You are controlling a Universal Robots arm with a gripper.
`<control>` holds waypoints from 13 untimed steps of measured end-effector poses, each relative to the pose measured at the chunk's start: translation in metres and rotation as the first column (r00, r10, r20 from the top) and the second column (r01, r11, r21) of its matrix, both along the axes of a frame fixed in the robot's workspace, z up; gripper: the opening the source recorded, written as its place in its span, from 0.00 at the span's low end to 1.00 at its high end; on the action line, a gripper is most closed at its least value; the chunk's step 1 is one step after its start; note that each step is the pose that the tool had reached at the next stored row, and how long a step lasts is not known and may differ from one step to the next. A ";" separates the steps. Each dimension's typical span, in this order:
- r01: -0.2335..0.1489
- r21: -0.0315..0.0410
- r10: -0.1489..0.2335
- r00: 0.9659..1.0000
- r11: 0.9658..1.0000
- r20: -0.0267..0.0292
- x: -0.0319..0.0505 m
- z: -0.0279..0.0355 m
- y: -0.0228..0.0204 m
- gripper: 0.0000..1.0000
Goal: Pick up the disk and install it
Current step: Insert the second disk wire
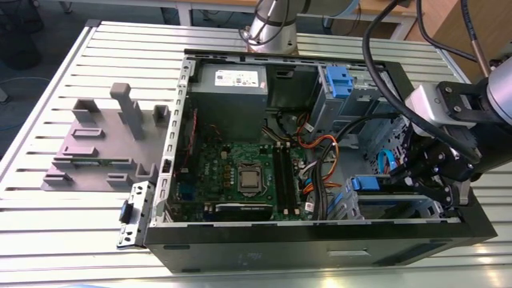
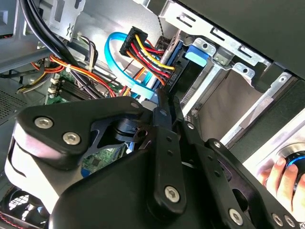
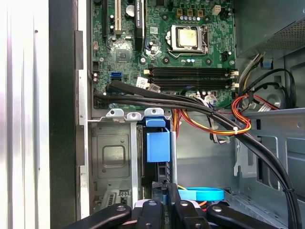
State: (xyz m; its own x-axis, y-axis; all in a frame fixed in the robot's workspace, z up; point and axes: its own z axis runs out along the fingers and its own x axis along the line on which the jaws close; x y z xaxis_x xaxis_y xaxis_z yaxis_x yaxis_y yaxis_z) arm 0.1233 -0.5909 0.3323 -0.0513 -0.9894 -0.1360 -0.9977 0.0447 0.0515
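Observation:
The disk (image 1: 368, 183) stands on edge in the drive bay at the exterior view's lower right corner of the open computer case (image 1: 320, 243). Its blue caddy tab faces up. In the first wrist view the disk (image 3: 157, 145) sits in the bay slot right ahead of my gripper (image 3: 164, 187). The second wrist view shows the disk (image 2: 189, 71) with its blue rail and coloured cables at its end. There my gripper (image 2: 165, 101) is shut, its tips against the rail's end. In the exterior view my gripper (image 1: 404, 176) hangs over the bay.
A blue bracket (image 1: 339, 80) sits on the upper bay. Black and coloured cables (image 3: 209, 112) cross between the motherboard (image 1: 240, 174) and the bay. A grey slotted holder (image 1: 96, 144) stands on the slatted table at the exterior view's left. A person's hand (image 2: 281, 176) rests outside the case.

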 end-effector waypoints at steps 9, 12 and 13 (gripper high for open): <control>0.000 0.000 0.000 1.000 1.000 0.000 0.0000 0.0017 0.0000 0.16; 0.000 0.000 0.000 1.000 1.000 0.000 0.0000 0.0026 0.0000 0.16; 0.000 0.000 0.000 1.000 1.000 0.000 0.0000 0.0029 0.0000 0.16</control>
